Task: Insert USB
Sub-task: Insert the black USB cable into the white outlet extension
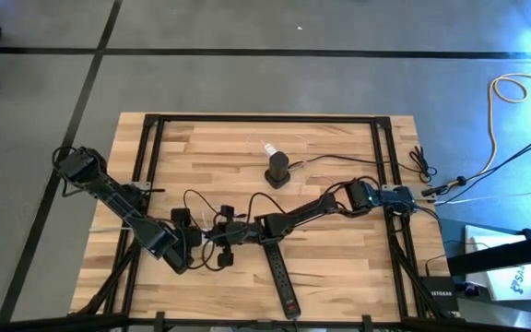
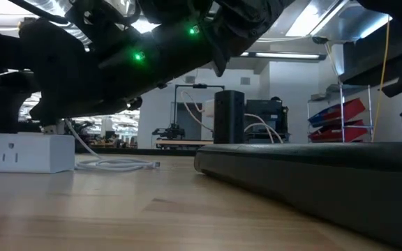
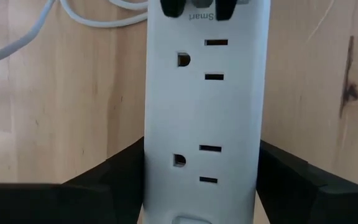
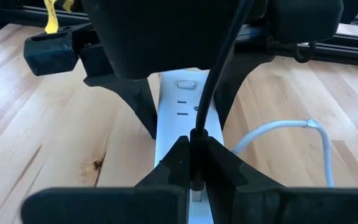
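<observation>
Power strip (image 3: 205,112), white, lies between my left fingers (image 3: 104,180), which clamp its long sides and steady it on the wooden table (image 1: 339,267). Its long axis runs straight away from my left wrist, toward 12 o'clock in that view. Right gripper (image 4: 194,163) faces it from the far end, fingers pressed together on a dark USB cable (image 4: 219,74) just behind the plug. The plug tip hangs just over the strip's end face, so the port lies directly below. Both arms meet near the table's centre, a little toward 6 o'clock seen from above. Left arm reaches in low; right arm is angled down. Next move, I judge, needs a straight descent.
</observation>
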`<control>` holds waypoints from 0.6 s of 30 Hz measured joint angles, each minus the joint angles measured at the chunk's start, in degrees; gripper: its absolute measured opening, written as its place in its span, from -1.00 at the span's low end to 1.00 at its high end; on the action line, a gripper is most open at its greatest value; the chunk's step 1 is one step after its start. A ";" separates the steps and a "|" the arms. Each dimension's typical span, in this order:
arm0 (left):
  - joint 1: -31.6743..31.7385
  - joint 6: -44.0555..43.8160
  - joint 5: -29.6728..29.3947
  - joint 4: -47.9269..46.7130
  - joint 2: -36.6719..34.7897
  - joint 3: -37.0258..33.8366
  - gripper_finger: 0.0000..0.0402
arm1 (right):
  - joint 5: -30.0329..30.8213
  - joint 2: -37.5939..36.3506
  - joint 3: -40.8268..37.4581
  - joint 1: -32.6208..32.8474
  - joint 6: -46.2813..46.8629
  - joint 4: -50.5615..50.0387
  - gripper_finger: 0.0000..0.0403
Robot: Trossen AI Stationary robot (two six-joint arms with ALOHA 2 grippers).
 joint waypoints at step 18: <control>0.00 -0.26 -0.01 0.51 0.00 0.03 0.17 | -0.12 1.45 0.42 0.74 3.07 -3.26 -0.95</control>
